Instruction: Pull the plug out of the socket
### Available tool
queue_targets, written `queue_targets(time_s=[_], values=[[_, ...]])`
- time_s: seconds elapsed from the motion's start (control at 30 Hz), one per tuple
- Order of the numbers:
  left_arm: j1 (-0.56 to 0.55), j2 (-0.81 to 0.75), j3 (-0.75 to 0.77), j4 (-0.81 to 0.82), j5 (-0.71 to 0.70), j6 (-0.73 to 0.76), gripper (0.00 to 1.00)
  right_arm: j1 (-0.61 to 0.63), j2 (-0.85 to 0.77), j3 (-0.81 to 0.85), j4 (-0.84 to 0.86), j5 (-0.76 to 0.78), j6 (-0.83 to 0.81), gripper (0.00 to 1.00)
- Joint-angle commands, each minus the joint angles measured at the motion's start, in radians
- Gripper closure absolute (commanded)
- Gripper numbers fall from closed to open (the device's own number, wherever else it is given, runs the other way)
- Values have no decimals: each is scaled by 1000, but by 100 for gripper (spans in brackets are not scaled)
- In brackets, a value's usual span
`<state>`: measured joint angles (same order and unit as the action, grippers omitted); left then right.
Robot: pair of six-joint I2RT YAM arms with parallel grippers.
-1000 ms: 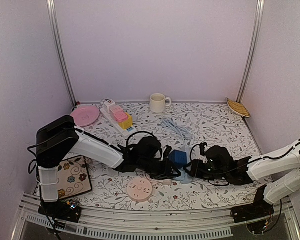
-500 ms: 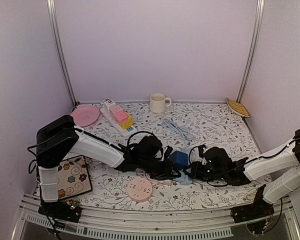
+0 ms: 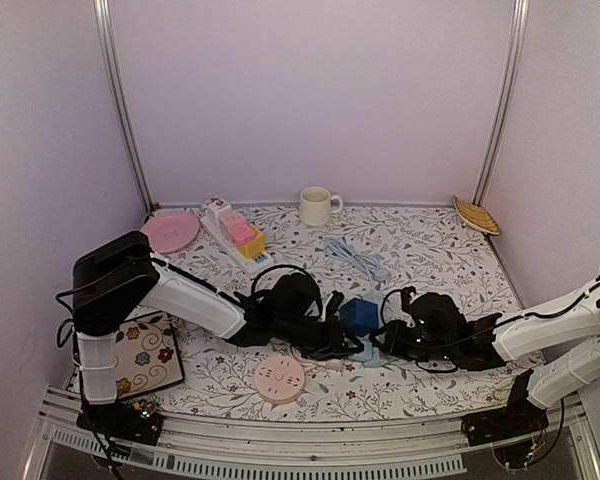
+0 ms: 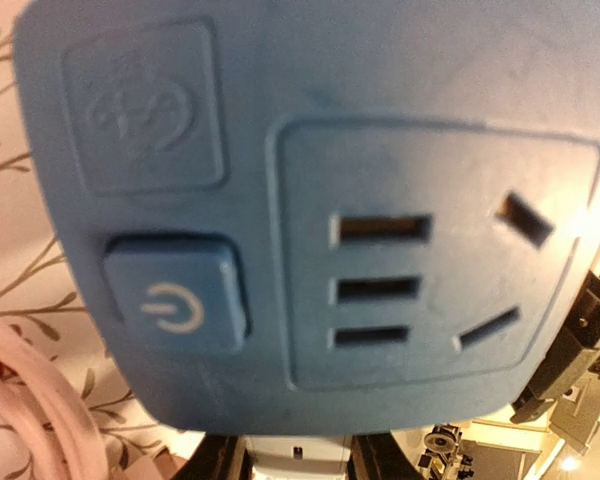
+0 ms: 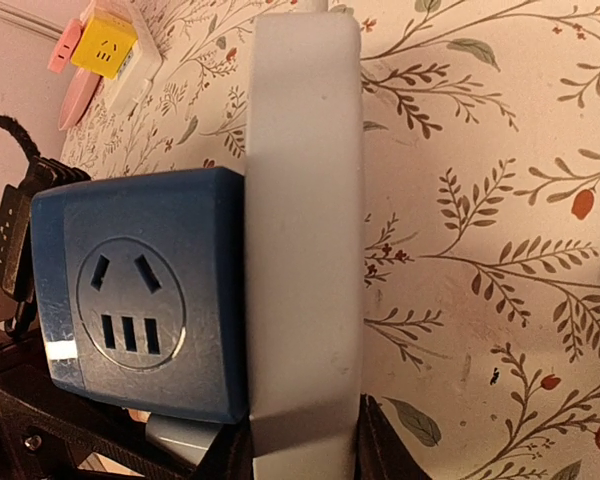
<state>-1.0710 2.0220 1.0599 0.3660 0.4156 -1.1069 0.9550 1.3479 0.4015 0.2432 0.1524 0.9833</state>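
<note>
- The blue socket cube (image 3: 357, 316) sits mid-table between both arms. Everything below is placed rel. to it.
- The white power strip lies flat against the cube face turned toward the right arm. The right wrist view shows no gap at the seam, so the plug's not yet out.
- The left gripper (image 3: 337, 322) is at the cube's left side, and the cube fills its wrist cam. Its fingers stand narrow and look clamped on the small white plug beside the cube (tips are mostly cut off at the frame bottom, so that's a judgement).
- The right gripper (image 3: 382, 338) is on the cube's right. Its fingers (image 5: 375, 450) sit on both flat sides of the power strip w/ no gap visible, so it's gripped as far as I can tell.
- Step in hand: both parts are gripped and the pull hasn't begun.
- Next move, prob.: R holds the power strip fixed while L draws the plug straight away from it along the pin axis. Twisting could bind the pins or let the strip slip.
- Nearby: a white cable (image 4: 40, 400) lies just beside the cube. A pink round disc (image 3: 280, 380) sits nearer the arm bases than the cube, well apart.
</note>
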Motion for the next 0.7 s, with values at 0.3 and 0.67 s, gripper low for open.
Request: queue_targets(time_s=[0.3, 0.67], values=[[18, -116, -46, -1, 2, 29, 100, -15, -95, 15, -244, 246, -57, 96], [19, -170, -80, -44, -20, 80, 100, -15, -91, 25, -248, 247, -70, 97]])
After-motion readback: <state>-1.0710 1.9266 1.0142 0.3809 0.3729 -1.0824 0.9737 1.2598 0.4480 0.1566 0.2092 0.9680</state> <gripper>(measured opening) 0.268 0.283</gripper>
